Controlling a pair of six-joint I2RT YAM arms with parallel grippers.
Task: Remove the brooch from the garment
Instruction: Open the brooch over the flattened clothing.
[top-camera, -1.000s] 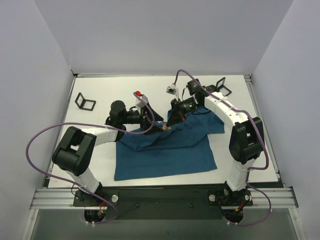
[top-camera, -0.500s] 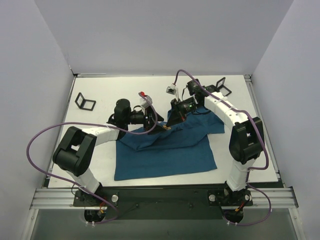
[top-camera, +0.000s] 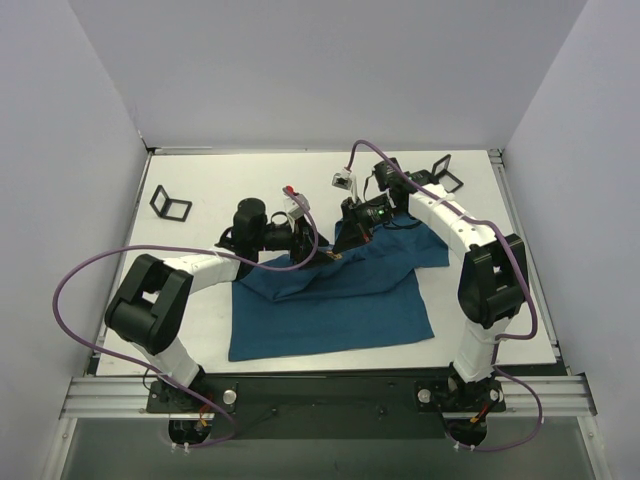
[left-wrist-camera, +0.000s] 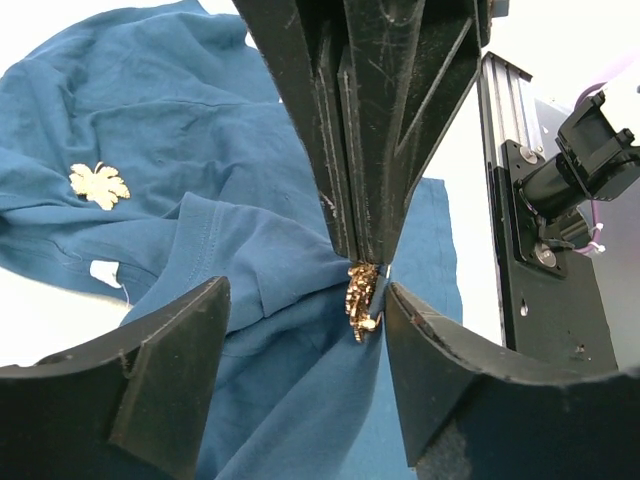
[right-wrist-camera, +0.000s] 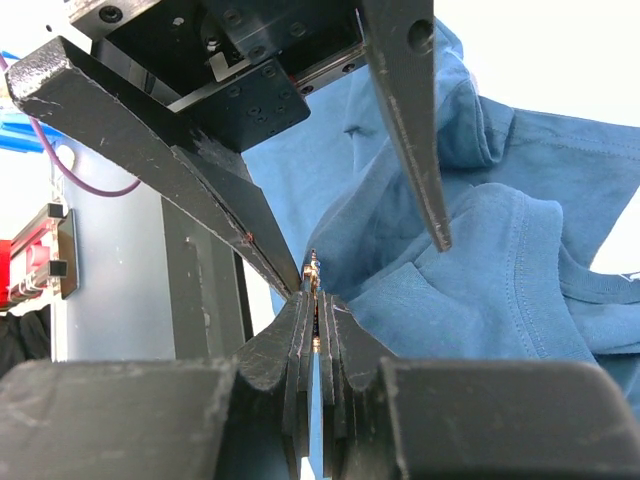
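Note:
The dark teal garment (top-camera: 340, 300) lies spread on the white table, its upper part bunched and lifted. My right gripper (right-wrist-camera: 314, 290) is shut on a fold of it, with the small gold brooch (left-wrist-camera: 362, 298) pinched at its fingertips and hanging just below them. My left gripper (left-wrist-camera: 305, 300) is open and straddles that spot. Its right finger (left-wrist-camera: 440, 350) stands almost against the brooch, its left finger (left-wrist-camera: 170, 360) well apart. In the top view both grippers meet at the brooch (top-camera: 335, 256) near the shirt's upper edge.
A pale gold leaf-shaped ornament (left-wrist-camera: 99, 184) lies flat on the shirt, to the right of and behind the pinch. Black square frames stand at the table's far left (top-camera: 170, 203) and far right (top-camera: 445, 172). A small grey-white camera (top-camera: 345, 180) sits on the right gripper.
My left gripper has come down and edged slightly right at the brooch, and its jaws have narrowed a little. The right gripper has kept its pinch and place.

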